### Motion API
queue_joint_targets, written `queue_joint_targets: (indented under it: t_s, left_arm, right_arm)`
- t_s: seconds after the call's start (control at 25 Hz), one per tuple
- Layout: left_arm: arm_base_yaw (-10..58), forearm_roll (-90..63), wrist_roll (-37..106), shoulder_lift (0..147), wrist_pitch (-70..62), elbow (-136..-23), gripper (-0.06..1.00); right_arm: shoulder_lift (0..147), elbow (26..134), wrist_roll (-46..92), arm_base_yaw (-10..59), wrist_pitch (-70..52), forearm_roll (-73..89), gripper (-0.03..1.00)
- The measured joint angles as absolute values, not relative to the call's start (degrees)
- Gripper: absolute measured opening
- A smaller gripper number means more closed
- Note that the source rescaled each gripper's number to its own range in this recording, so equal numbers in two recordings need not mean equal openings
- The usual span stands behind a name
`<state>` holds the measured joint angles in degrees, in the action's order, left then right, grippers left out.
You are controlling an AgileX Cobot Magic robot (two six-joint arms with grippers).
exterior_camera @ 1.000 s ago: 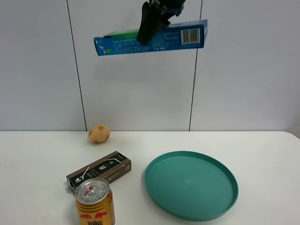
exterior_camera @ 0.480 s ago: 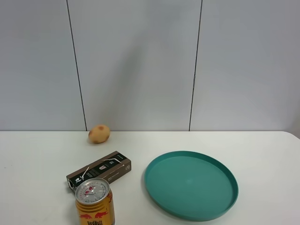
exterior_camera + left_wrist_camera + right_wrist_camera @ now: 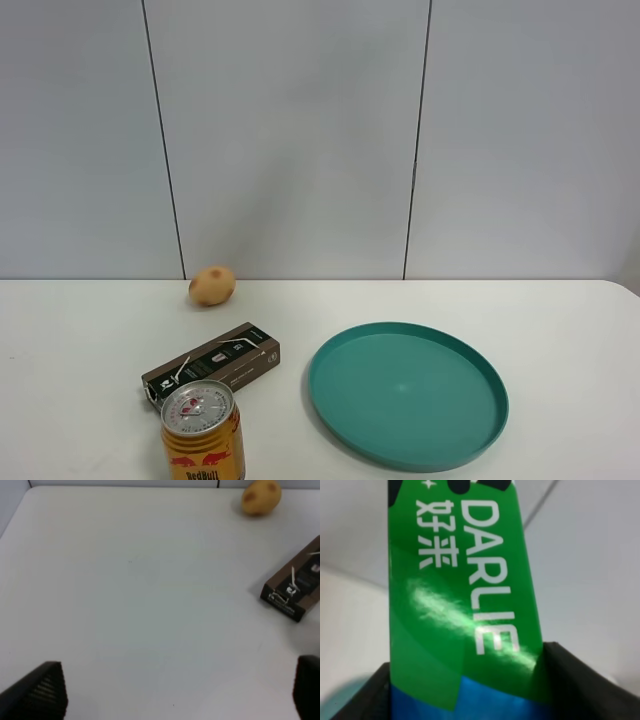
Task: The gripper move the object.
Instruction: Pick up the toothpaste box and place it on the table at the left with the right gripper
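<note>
The right claw [image 3: 465,692] clamps 1 DARLIE carton [image 3: 465,580]; the left claw [image 3: 174,690] gapes wide, holding nothing. On the counter [image 3: 560,310]: 1 teal plate [image 3: 496,388], 1 can [image 3: 203,440], 1 brown box [image 3: 215,362], 1 potato [image 3: 211,285].

Slim DARLIE carton [image 3: 465,595], green face with white lettering above a blue end, is clamped between the right claw's [image 3: 465,690] black fingers.

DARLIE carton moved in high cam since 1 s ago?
Yes. The DARLIE carton hung across the wall seam near the top; now it is out of that view, likely upward. The right wrist view shows it in the right tool.
</note>
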<state>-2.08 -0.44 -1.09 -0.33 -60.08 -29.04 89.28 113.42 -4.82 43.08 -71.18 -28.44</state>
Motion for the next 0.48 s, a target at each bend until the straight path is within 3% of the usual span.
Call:
queue_joint_targets:
  t_s: [0.48]
  left_arm:
    - [-2.1, -0.4, -1.1, -0.3, -60.1, -29.0, 1.0]
  right_arm:
    - [73.1, 78.4, -27.7, 43.1, -70.9, -36.0, 0.0]
